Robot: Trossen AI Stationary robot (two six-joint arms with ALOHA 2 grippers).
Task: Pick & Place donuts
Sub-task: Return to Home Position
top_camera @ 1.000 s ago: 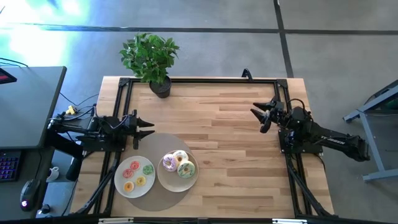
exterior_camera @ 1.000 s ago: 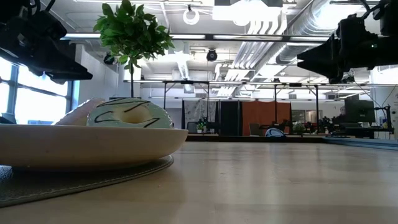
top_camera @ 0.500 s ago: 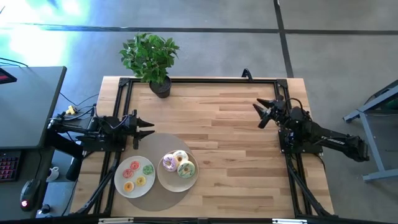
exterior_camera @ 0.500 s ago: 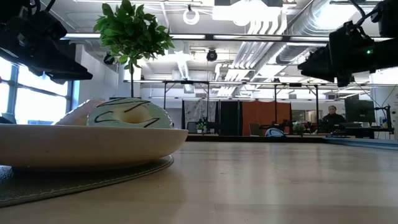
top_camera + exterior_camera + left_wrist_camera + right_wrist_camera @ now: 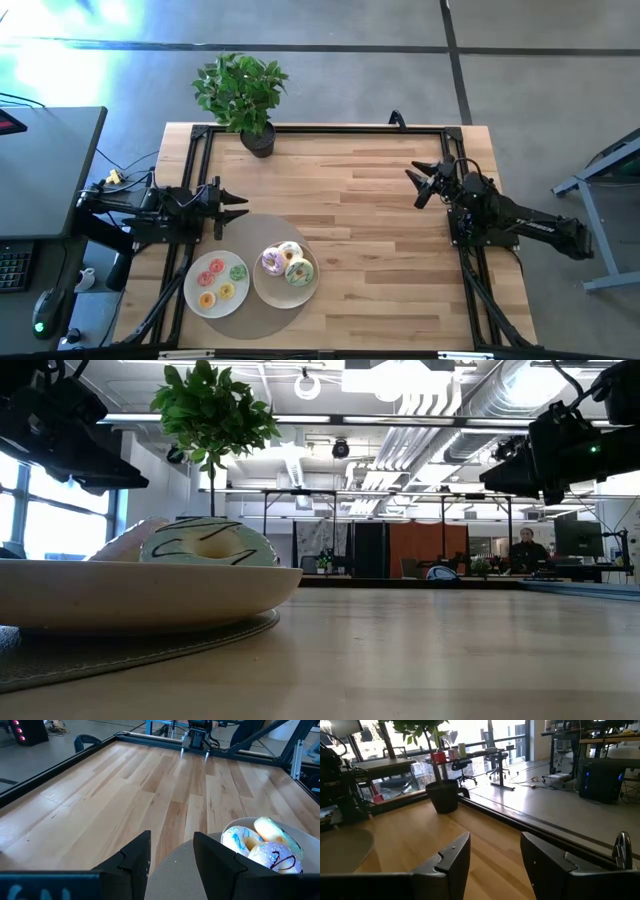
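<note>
From above, the left claw (image 5: 240, 207) hangs at the tabletop's (image 5: 380, 250) left edge, its fingers spread and empty, just beside a round grey mat (image 5: 245, 235). On the mat, a white plate (image 5: 270, 294) carries the three larger donuts (image 5: 288, 265). A second plate (image 5: 193, 292), touching the first, carries the mini donuts (image 5: 220, 281). The right claw (image 5: 416, 187) is spread and empty near the right edge. White lettering on the right arm (image 5: 535, 228) is too small to read.

At tabletop height, a green-frosted donut (image 5: 208, 545) lies on its plate.

Left wrist: fingers (image 5: 131, 860) parted, the larger donuts just beyond them.

Right wrist: fingers (image 5: 451, 857) parted, facing a potted plant (image 5: 442, 795).
</note>
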